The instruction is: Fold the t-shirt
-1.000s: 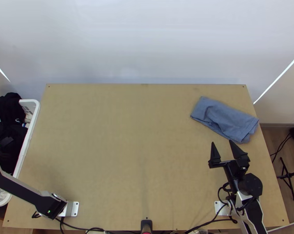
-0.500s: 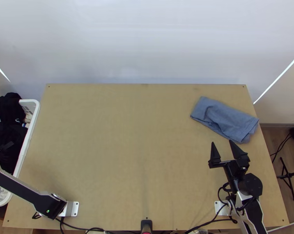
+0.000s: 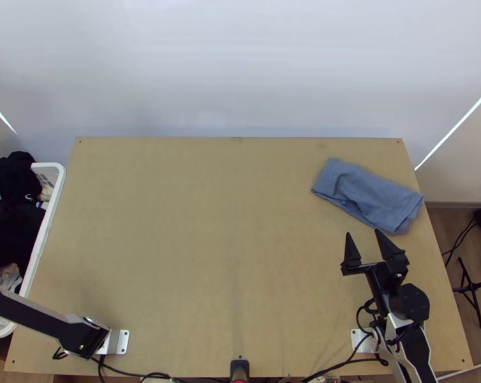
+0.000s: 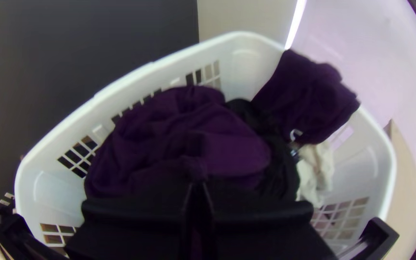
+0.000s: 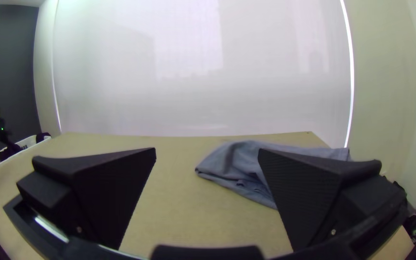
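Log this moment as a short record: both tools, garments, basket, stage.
left tool: over the basket's contents, fingers together, apparently pinching a dark garment
right tool: open, empty, just short of the blue cloth
blue cloth: in a compact, creased bundle, table's far right corner
basket: white, beside table's left edge; dark and pale clothes inside
basket rim: dark cloth draped over it
stage: probably picking; dark garment unfolded

Cloth [image 3: 371, 198] at the far right of the worktop [image 3: 196, 242], right hand [image 3: 363, 232] just before it, basket [image 3: 60, 188] beside the worktop's left edge, clothes [image 3: 11, 236] in it, one garment [image 3: 12, 175] on its far rim, left hand [image 4: 198, 185] at the clothes.
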Action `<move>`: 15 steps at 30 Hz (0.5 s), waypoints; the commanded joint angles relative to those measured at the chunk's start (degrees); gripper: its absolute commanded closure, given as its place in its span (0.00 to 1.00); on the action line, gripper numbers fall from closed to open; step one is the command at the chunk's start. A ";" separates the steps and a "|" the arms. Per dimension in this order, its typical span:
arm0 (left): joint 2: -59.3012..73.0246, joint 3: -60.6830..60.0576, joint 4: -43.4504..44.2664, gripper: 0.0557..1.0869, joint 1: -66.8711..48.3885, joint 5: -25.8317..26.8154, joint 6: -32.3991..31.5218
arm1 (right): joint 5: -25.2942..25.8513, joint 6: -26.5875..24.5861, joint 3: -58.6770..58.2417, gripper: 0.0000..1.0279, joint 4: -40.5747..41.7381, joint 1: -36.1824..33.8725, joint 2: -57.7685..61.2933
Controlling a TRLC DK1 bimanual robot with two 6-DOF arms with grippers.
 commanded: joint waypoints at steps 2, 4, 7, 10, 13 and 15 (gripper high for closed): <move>-17.55 5.70 -12.19 0.96 -1.17 8.51 -6.80 | 0.02 0.02 -0.01 0.04 0.01 0.00 0.01; -19.84 7.72 -14.21 0.96 -1.96 9.30 -7.50 | 0.02 0.02 -0.01 0.04 0.01 0.00 0.01; -21.86 11.15 -17.64 0.96 -2.67 10.00 -9.08 | 0.02 0.02 -0.01 0.04 0.01 0.00 0.01; -23.70 13.35 -20.63 0.96 -3.37 12.02 -9.96 | 0.02 0.02 -0.01 0.04 0.01 0.00 0.01; -25.37 13.35 -22.30 0.96 -4.95 12.81 -10.67 | 0.02 0.02 0.08 0.04 0.01 0.00 0.10; -26.52 13.26 -23.79 0.96 -6.01 12.90 -11.63 | 0.02 0.02 -0.01 0.04 0.01 0.00 0.01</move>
